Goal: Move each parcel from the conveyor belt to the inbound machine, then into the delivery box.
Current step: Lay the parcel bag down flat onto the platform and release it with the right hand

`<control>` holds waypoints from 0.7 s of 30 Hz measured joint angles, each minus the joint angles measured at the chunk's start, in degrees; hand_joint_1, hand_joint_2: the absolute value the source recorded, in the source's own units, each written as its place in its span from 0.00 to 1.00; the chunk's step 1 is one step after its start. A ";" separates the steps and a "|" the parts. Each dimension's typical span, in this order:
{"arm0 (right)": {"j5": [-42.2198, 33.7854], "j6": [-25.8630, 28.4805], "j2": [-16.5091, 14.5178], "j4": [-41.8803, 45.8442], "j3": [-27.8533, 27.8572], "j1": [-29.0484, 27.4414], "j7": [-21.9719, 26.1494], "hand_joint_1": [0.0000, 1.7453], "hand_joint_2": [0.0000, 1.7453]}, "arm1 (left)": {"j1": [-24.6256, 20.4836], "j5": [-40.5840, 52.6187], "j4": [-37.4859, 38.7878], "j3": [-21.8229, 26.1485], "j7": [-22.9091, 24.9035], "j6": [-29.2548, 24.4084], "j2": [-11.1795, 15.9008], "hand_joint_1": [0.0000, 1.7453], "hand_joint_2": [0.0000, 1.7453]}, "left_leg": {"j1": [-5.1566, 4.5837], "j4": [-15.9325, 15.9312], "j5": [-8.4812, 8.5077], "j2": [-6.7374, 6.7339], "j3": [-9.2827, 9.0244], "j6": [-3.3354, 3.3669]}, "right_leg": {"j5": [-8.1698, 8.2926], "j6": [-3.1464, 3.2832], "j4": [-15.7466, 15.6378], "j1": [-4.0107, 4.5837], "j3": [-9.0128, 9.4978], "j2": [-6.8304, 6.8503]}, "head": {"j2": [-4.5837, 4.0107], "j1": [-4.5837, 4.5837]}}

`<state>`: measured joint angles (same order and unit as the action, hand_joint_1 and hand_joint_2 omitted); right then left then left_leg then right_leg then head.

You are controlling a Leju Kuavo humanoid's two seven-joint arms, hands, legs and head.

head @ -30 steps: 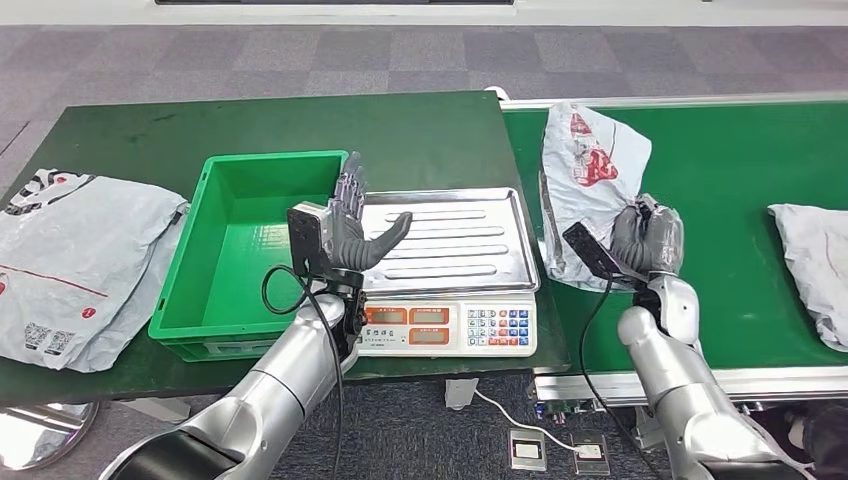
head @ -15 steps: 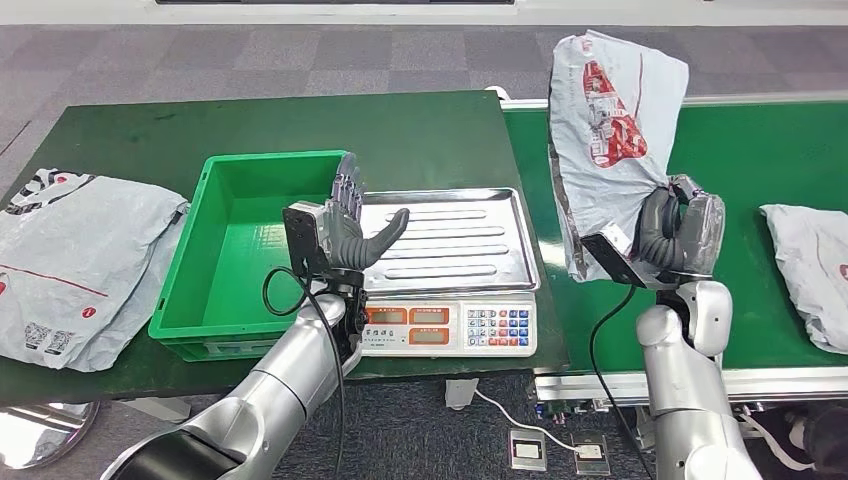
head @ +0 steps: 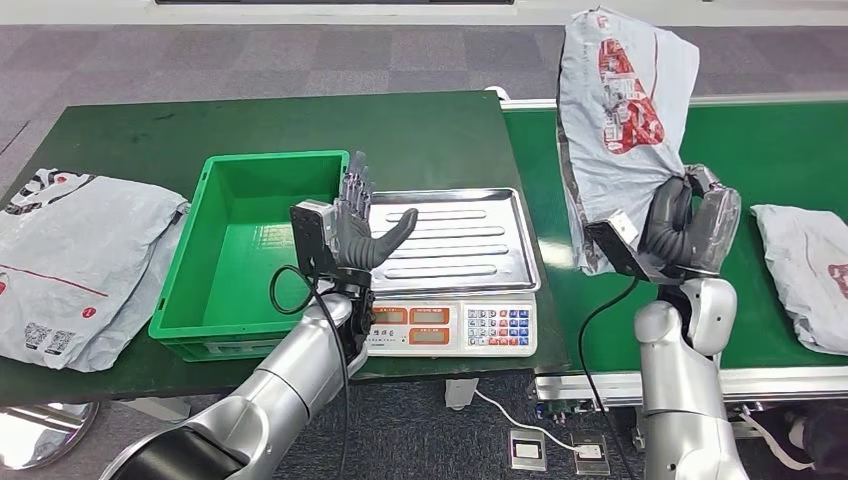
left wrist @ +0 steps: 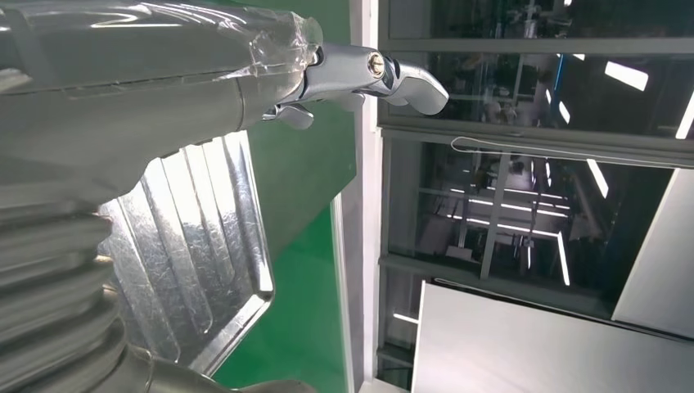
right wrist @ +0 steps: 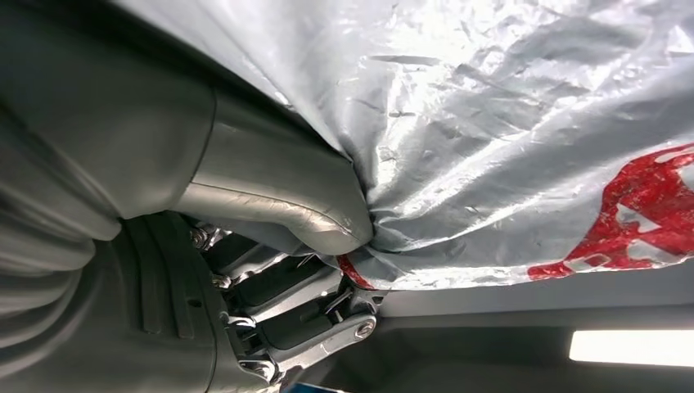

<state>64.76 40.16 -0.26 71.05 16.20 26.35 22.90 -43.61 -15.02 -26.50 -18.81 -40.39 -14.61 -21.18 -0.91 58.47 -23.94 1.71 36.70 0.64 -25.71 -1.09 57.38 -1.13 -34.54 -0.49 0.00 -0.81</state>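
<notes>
A grey plastic parcel with red print (head: 618, 130) hangs upright above the green conveyor belt (head: 760, 150), lifted off it. My right hand (head: 685, 228) grips its lower edge; up close the thumb presses into the crinkled parcel (right wrist: 507, 123). My left hand (head: 355, 225) is open, fingers spread and upright, over the left end of the scale's steel tray (head: 455, 240); the ribbed tray (left wrist: 196, 237) lies under that hand (left wrist: 360, 74). The green delivery box (head: 250, 250) stands left of the scale and holds nothing. Another grey parcel (head: 805, 275) lies on the belt at the right.
The scale's front panel with displays and keypad (head: 450, 325) faces me. Two flat grey parcels (head: 75, 265) lie on the dark green table (head: 300, 120) at the far left. Cables and a floor socket (head: 525, 450) sit on the carpet below the belt's frame.
My right hand has raised the printed parcel from the belt until it hangs clear above it. The left hand has stayed over the scale tray.
</notes>
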 joint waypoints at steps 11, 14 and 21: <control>-5.36 -12.17 -2.91 -20.95 -17.53 7.90 -15.18 1.00 1.00 | -0.43 2.64 -0.61 -1.37 0.00 -0.69 -0.51 0.00 1.00 | 0.10 -0.04 0.03 -0.27 -0.05 -0.07 | 0.05 0.08 0.05 0.11 -0.06 -0.24 | 0.00 -0.02; -6.62 -13.99 -4.61 -26.19 -21.97 8.74 -15.66 1.00 1.00 | -0.41 2.85 -0.99 -1.58 0.00 -1.15 -0.52 0.00 1.00 | 0.13 -0.05 0.04 -0.09 -0.02 -0.09 | 0.00 0.13 0.08 0.13 -0.06 -0.06 | 0.00 -0.02; -11.31 -24.29 -5.94 -32.03 -27.24 10.07 -14.93 1.00 1.00 | -0.36 4.86 -1.63 -1.61 0.00 -1.59 -0.50 0.00 1.00 | 0.12 -0.05 -0.03 -0.06 -0.01 -0.15 | -0.05 0.19 0.04 0.11 -0.04 -0.09 | 0.00 0.00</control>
<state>53.44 15.87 -6.20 39.02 -11.05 36.41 7.98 -43.97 -10.17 -28.13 -20.41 -40.39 -16.20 -21.68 -0.78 58.42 -23.96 1.65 36.69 0.49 -25.76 -0.90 57.42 -1.03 -34.58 -0.58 0.00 -0.81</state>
